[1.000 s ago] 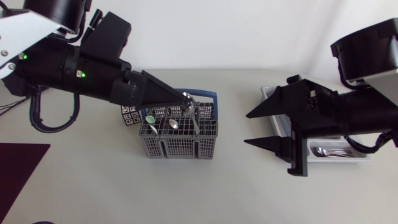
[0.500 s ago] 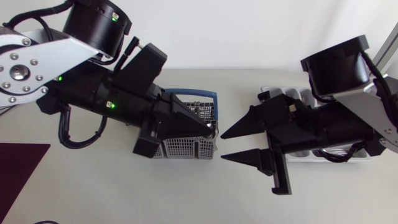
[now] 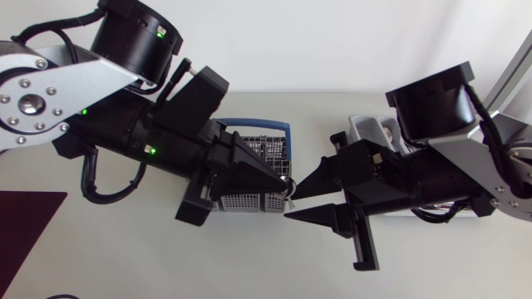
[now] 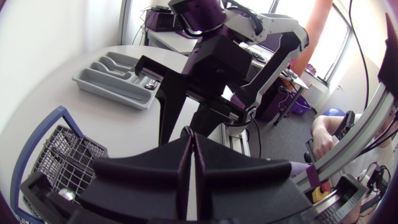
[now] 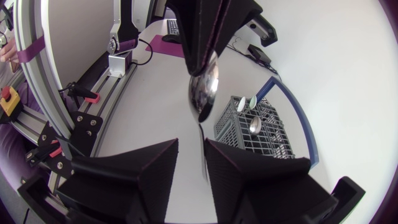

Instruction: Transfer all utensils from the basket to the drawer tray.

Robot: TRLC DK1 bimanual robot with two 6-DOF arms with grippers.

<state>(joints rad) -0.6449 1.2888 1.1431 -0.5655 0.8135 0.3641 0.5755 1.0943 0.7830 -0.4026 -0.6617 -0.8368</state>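
My left gripper (image 3: 283, 183) is shut on a metal spoon (image 5: 203, 93), holding it by the bowl end just right of the grey basket (image 3: 248, 200) with the blue handle. The spoon's handle hangs down between the fingers of my right gripper (image 3: 291, 206). In the right wrist view those fingers (image 5: 163, 163) stand either side of the handle with a gap showing, so that gripper (image 5: 191, 144) is open. The basket (image 5: 256, 127) still holds other utensils. The grey drawer tray (image 3: 366, 124) lies behind my right arm, mostly hidden. In the left wrist view my shut gripper (image 4: 189, 142) points at the right gripper.
A dark mat (image 3: 25, 224) lies at the table's front left. The tray (image 4: 118, 78) has several long compartments. Both arms crowd the middle of the table over the basket (image 4: 59, 155).
My left gripper lifted the spoon out of the basket and carried it right. The right arm moved left to meet it, and its fingers narrowed around the spoon's handle.
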